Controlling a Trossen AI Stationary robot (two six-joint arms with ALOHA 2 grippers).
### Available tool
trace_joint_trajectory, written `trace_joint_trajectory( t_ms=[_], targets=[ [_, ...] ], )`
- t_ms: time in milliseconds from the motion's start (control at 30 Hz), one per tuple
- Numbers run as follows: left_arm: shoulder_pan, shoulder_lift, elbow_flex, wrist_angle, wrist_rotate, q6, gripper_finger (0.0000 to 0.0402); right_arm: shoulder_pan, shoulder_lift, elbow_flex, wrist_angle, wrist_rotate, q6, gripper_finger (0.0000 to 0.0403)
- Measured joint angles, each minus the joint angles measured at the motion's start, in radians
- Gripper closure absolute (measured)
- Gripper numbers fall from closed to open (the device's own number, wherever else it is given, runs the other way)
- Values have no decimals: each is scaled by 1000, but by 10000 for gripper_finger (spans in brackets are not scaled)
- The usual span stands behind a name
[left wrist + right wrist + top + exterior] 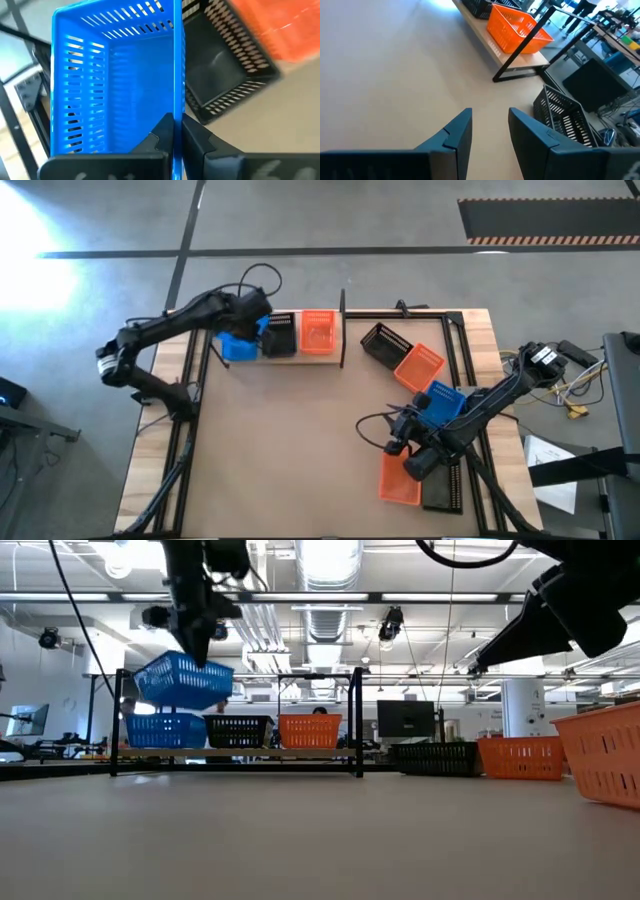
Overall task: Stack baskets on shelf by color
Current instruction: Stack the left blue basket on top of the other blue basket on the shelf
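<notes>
left gripper (pixel 173 137) pinches a blue basket (pixel 184 680) above the shelf's (pixel 236 752) blue one (pixel 166 729) (black neighbour (pixel 240 730) beside); right gripper (pixel 490 131) gapes empty.

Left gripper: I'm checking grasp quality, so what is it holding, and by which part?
The left gripper holds a blue basket, pinching its side wall at the rim, above the shelf. The right gripper holds nothing.

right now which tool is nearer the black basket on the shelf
Left. The left tool holds a blue basket just beside the black basket on the shelf. The right tool hangs open far across the table, near the loose baskets.
</notes>
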Motion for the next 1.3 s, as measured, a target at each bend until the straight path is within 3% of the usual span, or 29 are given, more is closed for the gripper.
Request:
trace_joint_trajectory(
  t_ms=[133, 333, 700, 1300],
  targets=[
    [42, 71, 12, -4, 69, -3, 400, 0, 0, -14, 5, 7, 0, 282],
    [52, 145, 70, -26, 63, -3, 401, 0, 0, -14, 13, 12, 0, 282],
    [43, 160, 175, -199, -101, -109, 401, 0, 0, -14, 33, 13, 0, 282],
    [46, 254, 154, -207, -157, -309, 401, 0, 0, -14, 43, 12, -6, 282]
  ],
)
